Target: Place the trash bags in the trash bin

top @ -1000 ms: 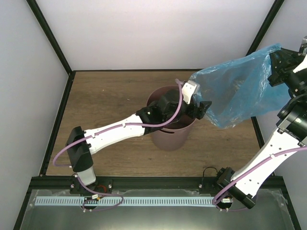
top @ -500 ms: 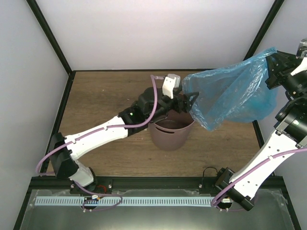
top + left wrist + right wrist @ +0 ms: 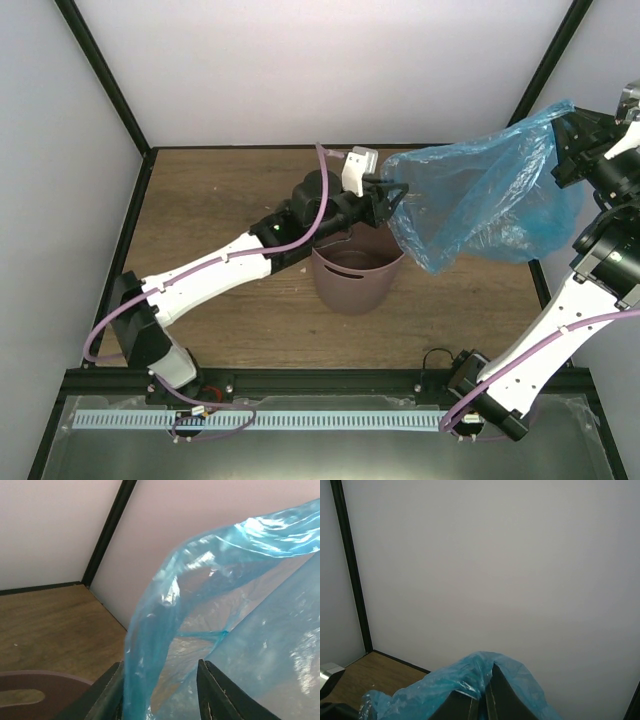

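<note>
One blue bag (image 3: pixel 480 195), thin, glossy and crinkled, hangs stretched in the air above and right of the bin (image 3: pixel 357 275). Left gripper (image 3: pixel 385 198) is open around its near edge; right gripper (image 3: pixel 565 150) pinches its far corner. Bag folds hide the right gripper's fingertips; the bin's far rim sits behind the left arm.

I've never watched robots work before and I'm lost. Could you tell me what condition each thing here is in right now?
Trash bag: lifted off the table, stretched between both arms, not in the bin.
Trash bin: upright on the table, open top, no bag inside.
Left pincer: fingers apart, a fold of the bag running between them.
Right pincer: pinched shut on the bag's upper edge.
</note>
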Controlling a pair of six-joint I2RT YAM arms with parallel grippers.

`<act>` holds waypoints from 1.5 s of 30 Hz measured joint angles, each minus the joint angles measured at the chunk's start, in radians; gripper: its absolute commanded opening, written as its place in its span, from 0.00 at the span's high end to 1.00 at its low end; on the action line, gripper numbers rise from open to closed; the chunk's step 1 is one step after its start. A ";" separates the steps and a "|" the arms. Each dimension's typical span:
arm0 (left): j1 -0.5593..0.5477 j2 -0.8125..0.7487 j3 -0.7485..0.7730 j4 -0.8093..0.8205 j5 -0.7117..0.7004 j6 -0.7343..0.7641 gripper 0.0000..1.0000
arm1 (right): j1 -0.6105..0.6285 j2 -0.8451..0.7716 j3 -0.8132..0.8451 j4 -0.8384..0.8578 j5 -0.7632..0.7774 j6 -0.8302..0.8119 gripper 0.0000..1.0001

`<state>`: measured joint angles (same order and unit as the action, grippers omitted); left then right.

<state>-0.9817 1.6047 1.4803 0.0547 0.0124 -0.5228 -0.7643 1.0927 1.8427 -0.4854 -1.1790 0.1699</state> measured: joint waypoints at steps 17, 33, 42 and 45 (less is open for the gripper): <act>0.000 0.077 0.314 -0.128 0.095 0.129 0.96 | 0.000 0.093 0.066 0.122 -0.059 0.108 0.99; -0.010 -0.015 0.555 -0.214 0.056 0.242 0.96 | 0.000 0.114 0.115 0.502 -0.219 0.404 0.99; -0.039 -0.091 0.608 -0.315 0.037 0.260 0.96 | 0.000 0.062 0.101 0.658 -0.231 0.555 0.99; -0.040 -0.117 0.622 -0.343 0.025 0.269 0.96 | 0.000 0.021 0.061 0.694 -0.233 0.589 0.99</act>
<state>-1.0218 1.4879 2.1025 -0.2878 0.0376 -0.2535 -0.7647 1.1133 1.9034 0.2085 -1.4120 0.7589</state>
